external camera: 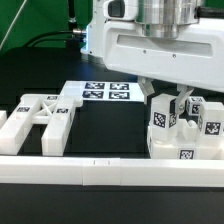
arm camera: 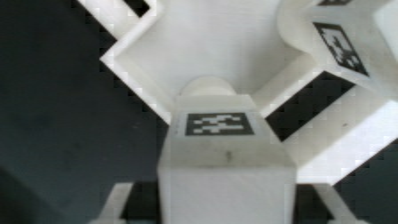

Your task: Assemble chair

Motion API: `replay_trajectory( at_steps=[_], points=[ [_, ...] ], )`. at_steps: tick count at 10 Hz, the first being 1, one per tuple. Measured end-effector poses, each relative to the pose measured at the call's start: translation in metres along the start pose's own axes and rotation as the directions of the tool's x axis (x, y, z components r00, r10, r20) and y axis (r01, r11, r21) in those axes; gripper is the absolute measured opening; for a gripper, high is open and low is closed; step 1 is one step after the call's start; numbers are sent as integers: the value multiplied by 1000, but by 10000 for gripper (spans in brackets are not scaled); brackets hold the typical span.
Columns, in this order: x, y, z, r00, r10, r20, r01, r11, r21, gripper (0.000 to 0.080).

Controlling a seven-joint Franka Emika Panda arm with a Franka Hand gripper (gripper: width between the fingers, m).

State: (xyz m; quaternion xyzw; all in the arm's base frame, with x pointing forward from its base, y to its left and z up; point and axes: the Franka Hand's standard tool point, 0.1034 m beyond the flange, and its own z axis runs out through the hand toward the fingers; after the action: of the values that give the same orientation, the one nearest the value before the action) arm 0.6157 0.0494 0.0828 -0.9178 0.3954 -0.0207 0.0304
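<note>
Exterior view: I see the gripper [external camera: 170, 100] lowered into a cluster of tagged chair blocks [external camera: 190, 125] by the near edge of the desk [external camera: 110, 135], toward the exterior view's right. An X-braced side frame [external camera: 40, 118] lies flat by the same edge on the exterior view's left. The marker board [external camera: 105, 92] lies farther back. A white border rail [external camera: 100, 172] lines the near edge. Wrist view: a tagged white block [arm camera: 222, 165] fills the middle, with angled white struts [arm camera: 151, 50] beyond it. The gripper is clamped on that block.
</note>
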Motion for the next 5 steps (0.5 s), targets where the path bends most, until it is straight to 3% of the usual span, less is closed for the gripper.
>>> replay_trajectory(
  at_steps=[3, 5],
  points=[
    [0, 0, 0, 987, 160, 0, -160, 987, 0, 287],
    [-1, 3, 0, 905, 424, 17, -424, 906, -6, 287]
  ],
)
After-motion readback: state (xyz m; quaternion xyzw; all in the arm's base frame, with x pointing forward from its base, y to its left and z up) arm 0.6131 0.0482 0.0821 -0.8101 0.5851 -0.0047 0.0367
